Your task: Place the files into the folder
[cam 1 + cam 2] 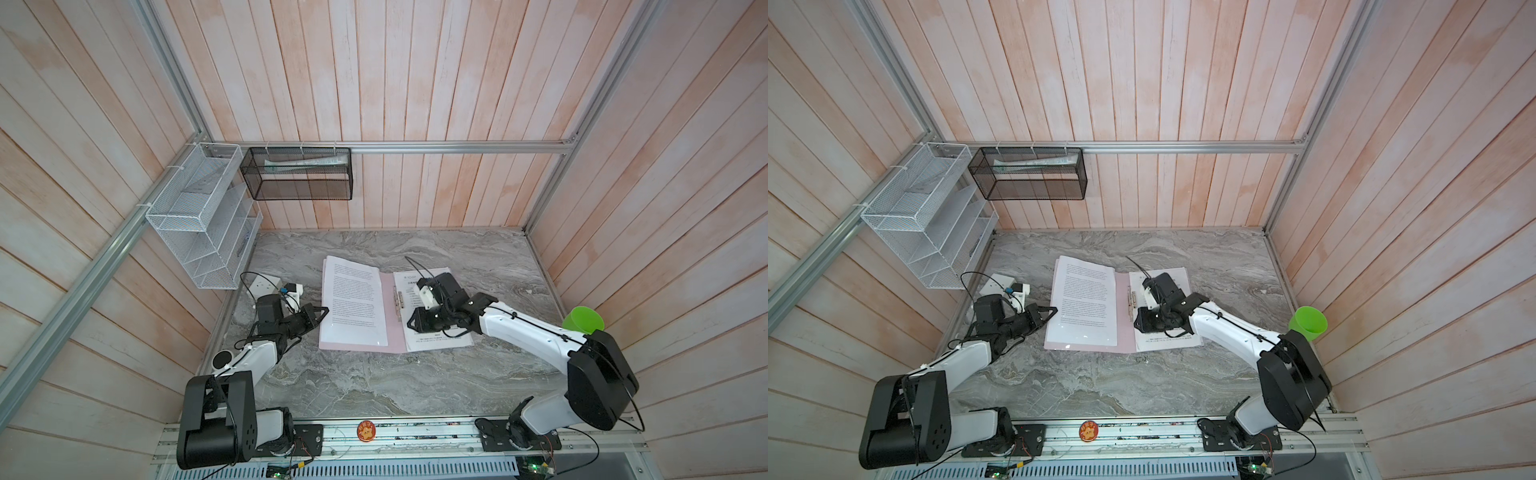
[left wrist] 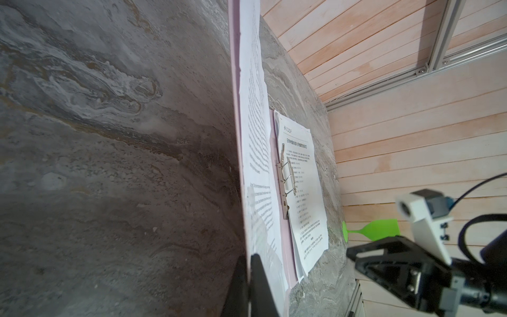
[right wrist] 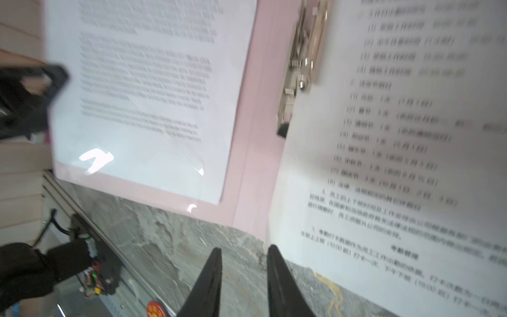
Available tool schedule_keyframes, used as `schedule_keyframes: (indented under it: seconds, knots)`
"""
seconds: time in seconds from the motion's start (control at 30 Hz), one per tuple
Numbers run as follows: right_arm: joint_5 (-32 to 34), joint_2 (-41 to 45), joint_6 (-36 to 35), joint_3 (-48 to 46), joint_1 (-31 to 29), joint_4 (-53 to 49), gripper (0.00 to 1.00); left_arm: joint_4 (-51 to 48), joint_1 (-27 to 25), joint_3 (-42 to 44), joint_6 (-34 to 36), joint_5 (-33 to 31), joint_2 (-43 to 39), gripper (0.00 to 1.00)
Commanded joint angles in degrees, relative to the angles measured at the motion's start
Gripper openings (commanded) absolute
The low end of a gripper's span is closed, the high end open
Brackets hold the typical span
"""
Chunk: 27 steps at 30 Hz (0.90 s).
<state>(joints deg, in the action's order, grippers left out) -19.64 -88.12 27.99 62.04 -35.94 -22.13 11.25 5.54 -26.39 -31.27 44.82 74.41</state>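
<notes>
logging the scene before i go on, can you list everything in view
folder: one, pale pink, open mid-table, left cover held up
files: at least two, white printed sheets, on both folder halves
clip: one, silver, at the folder spine
mesh rack: one, white, left wall
mesh basket: one, black, back wall
cup: one, green, right wall
power socket: one, white, left table edge
round badge: one, orange, front rail
table: one, grey marble
left tool: black, shut on the folder's left edge
right tool: black, open, above the right-hand sheet
</notes>
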Motion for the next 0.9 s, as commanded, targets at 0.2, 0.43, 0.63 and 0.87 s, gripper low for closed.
schedule_keyframes:
  seconds: [0.2, 0.43, 0.63, 0.87]
  knots:
    - [-14.1, -23.0, -9.0, 20.4, 9.1, 3.3, 0.36, -1.4, -0.3, -1.0, 1.7, -0.4, 0.3, 0.00]
    - [-17.8, -33.1, -9.5, 29.9, 11.3, 3.7, 0.35, -1.7, -0.2, -1.1, 1.7, -0.5, 0.6, 0.00]
    - [-20.6, -37.8, -9.5, 31.1, 12.0, 5.4, 0.27, -1.4, -0.3, -0.8, 1.8, -0.6, 1.1, 0.00]
    - [-22.9, -41.0, -8.4, 32.0, 11.9, 7.3, 0.31, -1.3, -0.3, -0.8, 1.8, -0.6, 1.5, 0.00]
